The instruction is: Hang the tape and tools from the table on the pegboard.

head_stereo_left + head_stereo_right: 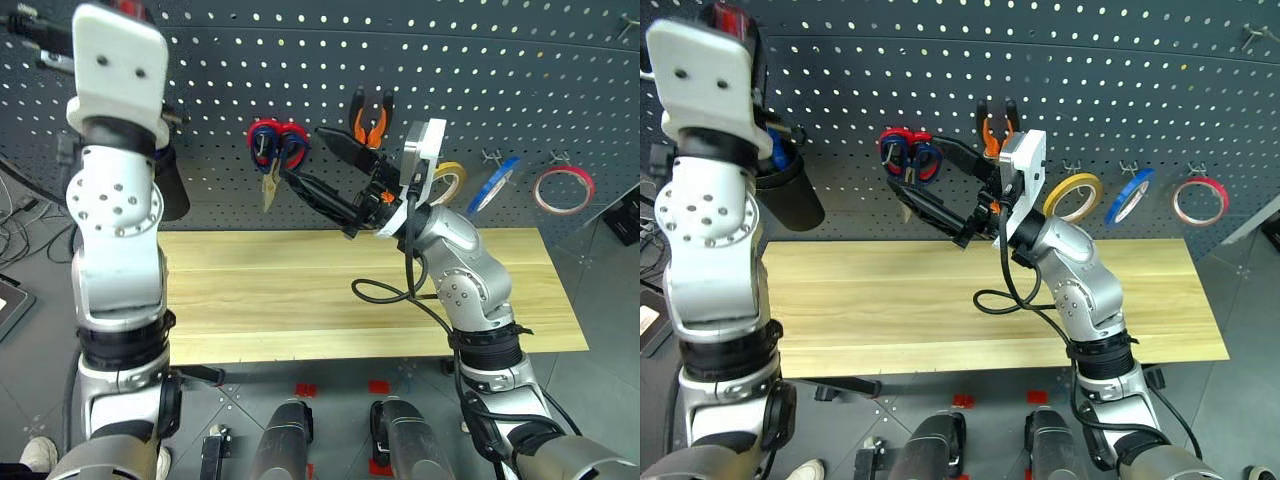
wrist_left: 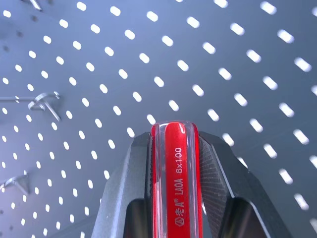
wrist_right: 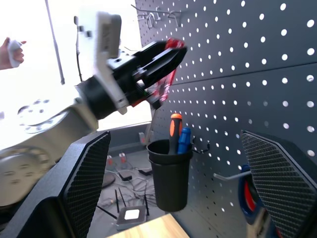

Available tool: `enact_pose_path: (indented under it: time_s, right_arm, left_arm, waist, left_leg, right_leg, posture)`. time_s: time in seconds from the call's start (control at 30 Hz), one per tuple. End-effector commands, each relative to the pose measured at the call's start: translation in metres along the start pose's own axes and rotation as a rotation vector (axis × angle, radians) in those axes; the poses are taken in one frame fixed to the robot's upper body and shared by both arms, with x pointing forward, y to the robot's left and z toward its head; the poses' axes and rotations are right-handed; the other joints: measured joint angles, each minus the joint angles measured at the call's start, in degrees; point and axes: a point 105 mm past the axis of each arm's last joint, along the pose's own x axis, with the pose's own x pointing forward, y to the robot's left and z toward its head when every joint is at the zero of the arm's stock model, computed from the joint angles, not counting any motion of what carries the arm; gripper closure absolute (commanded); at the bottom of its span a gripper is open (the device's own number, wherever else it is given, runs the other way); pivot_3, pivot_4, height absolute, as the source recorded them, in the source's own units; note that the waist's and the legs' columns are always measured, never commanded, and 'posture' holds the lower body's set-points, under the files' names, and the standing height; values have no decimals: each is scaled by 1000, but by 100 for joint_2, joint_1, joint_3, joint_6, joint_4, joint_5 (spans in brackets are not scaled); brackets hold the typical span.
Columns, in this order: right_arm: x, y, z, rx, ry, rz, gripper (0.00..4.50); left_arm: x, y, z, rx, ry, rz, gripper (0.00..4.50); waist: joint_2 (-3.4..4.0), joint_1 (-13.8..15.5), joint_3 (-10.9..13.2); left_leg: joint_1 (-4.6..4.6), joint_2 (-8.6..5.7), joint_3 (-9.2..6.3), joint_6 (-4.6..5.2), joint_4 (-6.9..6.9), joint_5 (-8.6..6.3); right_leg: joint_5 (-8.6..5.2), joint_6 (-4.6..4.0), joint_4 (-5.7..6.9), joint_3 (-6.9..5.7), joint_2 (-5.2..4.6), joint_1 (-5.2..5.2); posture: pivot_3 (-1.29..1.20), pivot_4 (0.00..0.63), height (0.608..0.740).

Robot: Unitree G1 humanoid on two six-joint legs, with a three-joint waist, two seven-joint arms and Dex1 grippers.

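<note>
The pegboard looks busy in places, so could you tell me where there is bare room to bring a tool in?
The dark grey perforated pegboard is bare along its upper rows, above the orange-handled pliers and the red-rimmed tape roll. It is crowded lower down, from the black cup past the scissors to the tape rolls.

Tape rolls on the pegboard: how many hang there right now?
3. The yellow roll hangs just beside the right gripper's arm, the blue roll next along, and the red tape furthest out at the pegboard's right end. None lies on the table.
</note>
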Motion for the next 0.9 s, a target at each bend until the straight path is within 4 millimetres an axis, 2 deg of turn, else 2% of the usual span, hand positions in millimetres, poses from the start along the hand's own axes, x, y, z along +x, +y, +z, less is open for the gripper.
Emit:
enact_pose_path:
  time_s: [0.03, 0.23, 0.5, 0.8, 0.9]
  right_arm:
    - [8, 9, 22, -31, -71, 42, 0]
    - [11, 10, 20, -30, -78, 39, 0]
    - [11, 10, 21, -37, -73, 36, 0]
    - [11, 8, 20, -48, -55, 24, 0]
    - [11, 7, 19, -55, -48, 24, 0]
  left_arm:
    - [9, 12, 8, -31, -76, 60, 3578]
    - [19, 15, 2, -55, -109, 93, 3578]
    - [17, 24, -19, -109, -49, 162, 3578]
    - [-7, 20, -45, -150, 89, 193, 3578]
    - [-15, 18, -59, -180, 163, 212, 3578]
  waist:
    - [1, -6, -4]
    - [0, -14, -8]
    - [1, -25, -9]
    - [1, -87, -40]
    - [1, -100, -40]
  left_leg:
    - [0, 0, 0, 0, 0, 0]
    - [1, -1, 1, 0, 3, 0]
    - [1, -1, -1, 0, 7, 0]
    - [1, -2, -7, 0, 6, 0]
    - [1, -2, -7, 0, 7, 0]
  right_leg:
    - [0, 0, 1, -1, 0, -1]
    - [0, 0, 4, 0, 0, -2]
    - [0, 0, 7, -3, 0, -2]
    - [0, 0, 12, -5, 2, -1]
    - [0, -1, 12, -4, 2, 0]
  posture:
    - [-59, 168, 740]
    - [-69, 174, 740]
    - [-75, 176, 740]
    - [-78, 179, 740]
    - [-76, 183, 740]
